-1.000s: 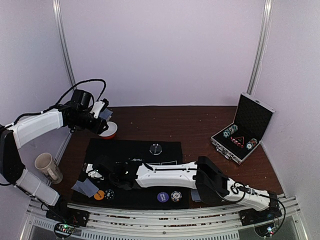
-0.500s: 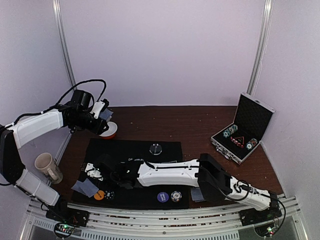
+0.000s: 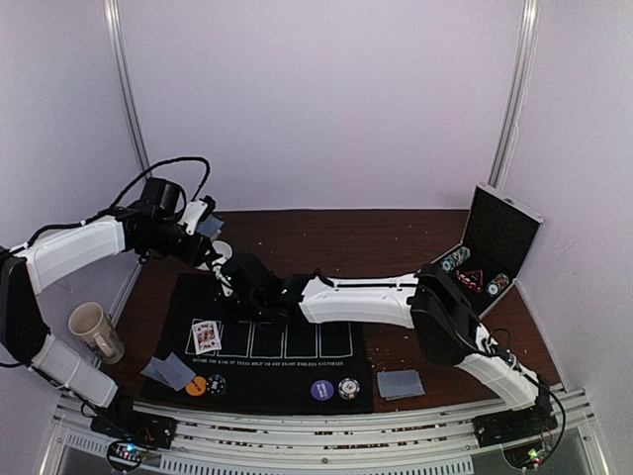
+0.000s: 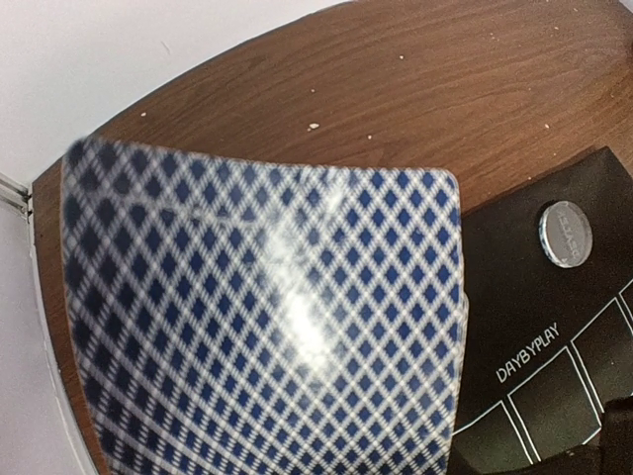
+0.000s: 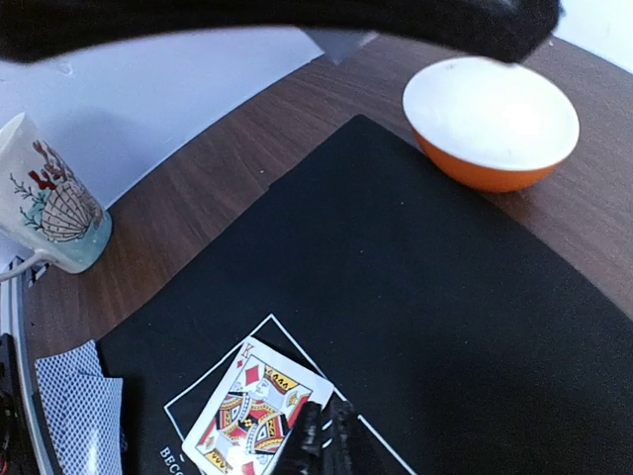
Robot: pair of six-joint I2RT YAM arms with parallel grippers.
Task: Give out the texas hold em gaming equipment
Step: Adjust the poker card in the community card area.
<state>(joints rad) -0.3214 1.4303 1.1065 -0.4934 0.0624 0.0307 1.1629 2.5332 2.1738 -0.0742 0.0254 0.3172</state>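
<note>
Black mat (image 5: 425, 297), king card (image 5: 259, 408) face-up, beside closed right hand (image 5: 324, 437)

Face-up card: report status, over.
Right end effector shut, empty, over mat. Face-up card flat on its left end. Left end effector grips blue-backed card. Nothing obstructing.

The right arm (image 3: 356, 297) bars the mat's (image 3: 267, 388) far edge, while the outlined boxes (image 3: 287, 339) right of the face-up card (image 3: 205, 335) lie open from above.
</note>
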